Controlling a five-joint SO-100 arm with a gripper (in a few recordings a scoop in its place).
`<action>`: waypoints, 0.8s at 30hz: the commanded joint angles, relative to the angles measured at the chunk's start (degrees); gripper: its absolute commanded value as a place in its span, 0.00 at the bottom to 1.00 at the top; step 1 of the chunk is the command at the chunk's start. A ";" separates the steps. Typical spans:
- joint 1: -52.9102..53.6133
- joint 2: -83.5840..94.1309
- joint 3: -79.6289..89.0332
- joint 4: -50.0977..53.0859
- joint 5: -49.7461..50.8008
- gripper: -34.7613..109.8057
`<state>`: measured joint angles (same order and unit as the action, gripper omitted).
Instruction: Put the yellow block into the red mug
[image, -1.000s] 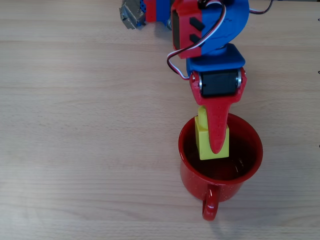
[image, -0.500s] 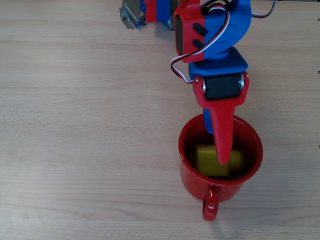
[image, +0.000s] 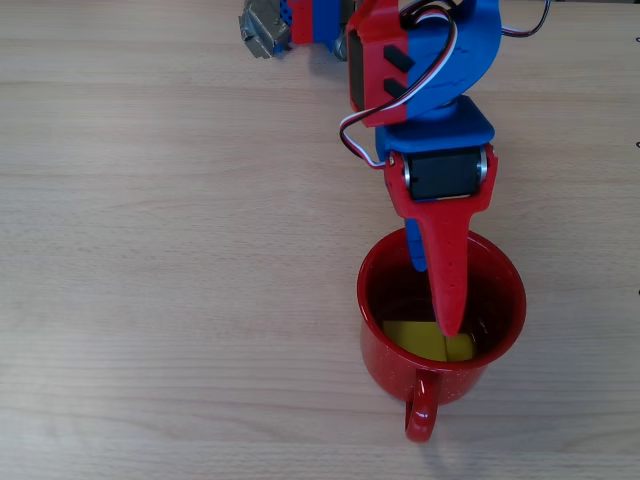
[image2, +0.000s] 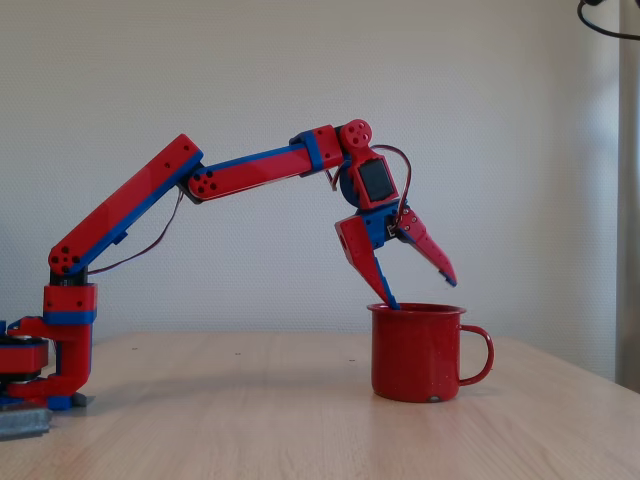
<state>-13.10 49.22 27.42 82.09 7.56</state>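
pale wood table (image: 150, 250) is carrying the mug (image2: 415, 352), handle pointing toward the bottom edge in the overhead view. my hand (image2: 420, 292) is hanging over its rim, fingers spread apart and gripping nothing. the block (image: 415, 340) is lying inside the mug, against the handle-side wall.

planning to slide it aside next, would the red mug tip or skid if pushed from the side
The red mug looks squat and stands flat on the table, so it would probably skid, not tip. Its glossy wall may be slippery. A push on the loop handle would likely spin it.
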 joint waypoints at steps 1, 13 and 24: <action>-0.79 4.57 -4.39 -1.14 -0.70 0.24; 0.00 13.54 0.53 -3.16 -3.34 0.24; 6.24 39.11 28.39 -10.90 -6.86 0.24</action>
<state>-7.21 78.66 52.73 72.33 1.49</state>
